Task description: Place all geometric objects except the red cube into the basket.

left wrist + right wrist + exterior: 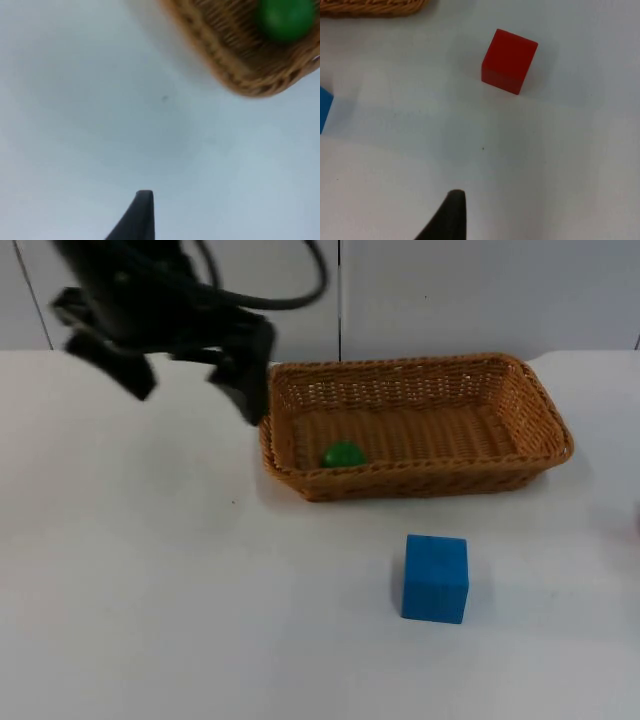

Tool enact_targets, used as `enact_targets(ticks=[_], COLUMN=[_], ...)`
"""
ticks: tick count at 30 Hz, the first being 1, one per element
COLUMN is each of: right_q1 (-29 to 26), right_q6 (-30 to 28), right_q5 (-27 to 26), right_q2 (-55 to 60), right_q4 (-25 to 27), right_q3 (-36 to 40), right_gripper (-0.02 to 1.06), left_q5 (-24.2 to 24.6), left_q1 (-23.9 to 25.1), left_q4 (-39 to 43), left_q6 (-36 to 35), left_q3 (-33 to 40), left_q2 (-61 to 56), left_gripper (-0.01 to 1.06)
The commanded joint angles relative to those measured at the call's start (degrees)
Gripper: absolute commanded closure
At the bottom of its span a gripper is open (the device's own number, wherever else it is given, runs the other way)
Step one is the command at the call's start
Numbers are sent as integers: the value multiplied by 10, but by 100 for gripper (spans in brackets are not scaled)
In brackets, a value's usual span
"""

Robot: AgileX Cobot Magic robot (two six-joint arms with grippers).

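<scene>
Well apart — blue cube [435, 577], left gripper [190, 375]

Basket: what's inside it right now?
One green ball lies in the basket, against its near wall toward the left end. The near wall hides the ball's underside and the floor strip right behind it.

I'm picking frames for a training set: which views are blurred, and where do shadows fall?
Top view: the left gripper is smeared by motion, while the basket, green ball and blue cube are crisp. Left wrist view: soft throughout, basket edge and ball hazy. Right wrist view: sharp; the red cube casts only a faint shadow.
</scene>
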Motion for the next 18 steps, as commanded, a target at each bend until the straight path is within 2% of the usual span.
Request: enact_targets(ticks=[1,6,8,12,18], right_q1=[-5,-5,-5,-5,-5], right_q6=[1,1,1,1,1], right_q5=[-5,-5,-5,-6,-6], right_q2=[-1,-1,-1,-1,-1], right_q4=[-1,3,4,8,9], right_q3=[0,0,0,0,0], right_gripper=[-1,-1,-1,-1,-1], left_q5=[-10,-12,-12,-13,-22], left_q1=[20,98,107,160,180], left_q4=[-12,-12,-12,-21,-21], left_q6=[2,2,2,2,0], left_q3=[27,119,128,191,268], left_q2=[-29,-120,-129,-195,-291], left_gripper=[0,0,0,0,0])
